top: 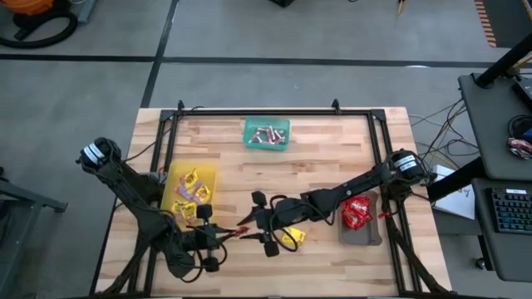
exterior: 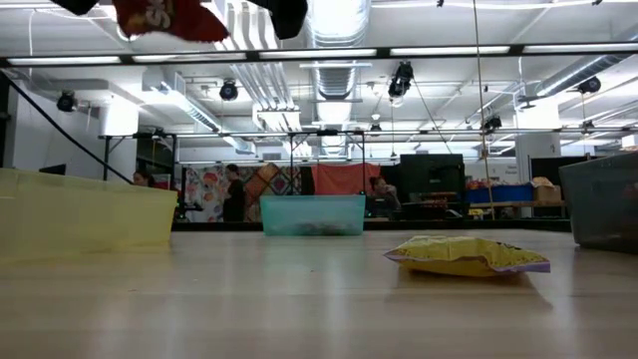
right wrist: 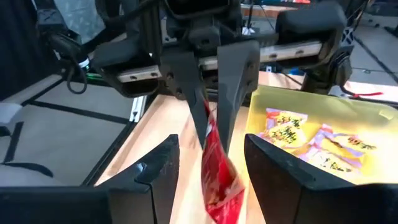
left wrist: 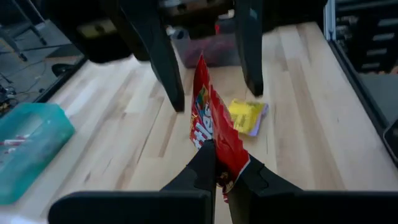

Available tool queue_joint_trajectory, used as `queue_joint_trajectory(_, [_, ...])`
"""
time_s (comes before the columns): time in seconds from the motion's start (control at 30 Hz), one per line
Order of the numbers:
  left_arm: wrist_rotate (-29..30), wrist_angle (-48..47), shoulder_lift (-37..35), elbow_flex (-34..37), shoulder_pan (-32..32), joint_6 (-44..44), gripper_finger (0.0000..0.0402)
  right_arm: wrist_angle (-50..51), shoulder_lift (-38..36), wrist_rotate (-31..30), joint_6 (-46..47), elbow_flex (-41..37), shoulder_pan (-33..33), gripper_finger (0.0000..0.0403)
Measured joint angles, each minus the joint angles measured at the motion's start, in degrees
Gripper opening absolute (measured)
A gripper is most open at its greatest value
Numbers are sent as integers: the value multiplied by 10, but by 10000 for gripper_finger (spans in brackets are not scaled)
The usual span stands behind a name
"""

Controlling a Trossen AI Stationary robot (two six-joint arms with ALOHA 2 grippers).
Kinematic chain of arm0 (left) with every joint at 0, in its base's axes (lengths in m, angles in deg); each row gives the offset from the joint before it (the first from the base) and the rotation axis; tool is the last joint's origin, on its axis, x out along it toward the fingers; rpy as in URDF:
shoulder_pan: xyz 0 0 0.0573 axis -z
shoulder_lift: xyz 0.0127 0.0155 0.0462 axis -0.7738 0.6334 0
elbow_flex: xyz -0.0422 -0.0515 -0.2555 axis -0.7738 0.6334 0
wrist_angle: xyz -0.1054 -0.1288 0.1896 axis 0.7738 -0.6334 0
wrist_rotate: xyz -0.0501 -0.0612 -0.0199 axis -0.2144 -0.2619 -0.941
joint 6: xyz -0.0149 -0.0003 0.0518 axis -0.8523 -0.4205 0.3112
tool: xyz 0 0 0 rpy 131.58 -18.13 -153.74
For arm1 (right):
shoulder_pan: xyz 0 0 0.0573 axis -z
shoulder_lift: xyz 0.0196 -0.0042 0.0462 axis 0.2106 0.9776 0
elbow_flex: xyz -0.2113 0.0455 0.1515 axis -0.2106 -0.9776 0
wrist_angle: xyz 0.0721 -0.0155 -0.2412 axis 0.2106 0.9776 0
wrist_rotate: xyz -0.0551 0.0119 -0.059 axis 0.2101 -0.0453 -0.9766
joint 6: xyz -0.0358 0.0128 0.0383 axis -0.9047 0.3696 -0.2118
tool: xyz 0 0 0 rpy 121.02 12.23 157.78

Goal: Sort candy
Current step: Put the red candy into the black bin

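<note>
A shiny red candy packet [left wrist: 208,118] hangs in the air over the table's near middle, with my left gripper [left wrist: 217,160] shut on one end of it. My right gripper [right wrist: 210,152] faces it, open; its two fingers [left wrist: 165,65] stand on either side of the packet's free end without touching it. In the high view the two grippers meet at the red packet [top: 243,227]. A yellow packet [top: 291,237] lies flat on the wood just beyond them toward the right. My left gripper pinches the red packet's end seam [left wrist: 219,165] between its two fingers, coming from the table's left and slanting a little downward. The packet sticks out beyond the fingertips edge-on, crumpled, and is lifted clear of the table.
A yellow tray [top: 176,176] with yellow packets stands at the left. A green tray [top: 249,126] with small pinkish rolls sits at the far middle. A grey tray [top: 371,237] with red packets is at the right. Bare wood lies between the trays.
</note>
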Motion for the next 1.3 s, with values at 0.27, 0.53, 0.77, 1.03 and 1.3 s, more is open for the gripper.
queue_joint_trajectory(0.27, [8,7,2,-18,0,6,0,1,0,23,6,-1,0,145])
queue_joint_trajectory(0.53, [6,9,3,-20,0,2,5,6,0,55,-25,-1,1,25])
queue_joint_trajectory(0.77, [5,9,3,-19,0,-10,36,25,-3,57,-38,-1,0,24])
queue_joint_trajectory(1.03, [6,2,2,-19,0,-25,92,82,-27,48,-23,-1,1,21])
queue_joint_trajectory(1.3, [6,-29,2,-18,0,-47,133,275,-84,-62,52,-1,2,20])
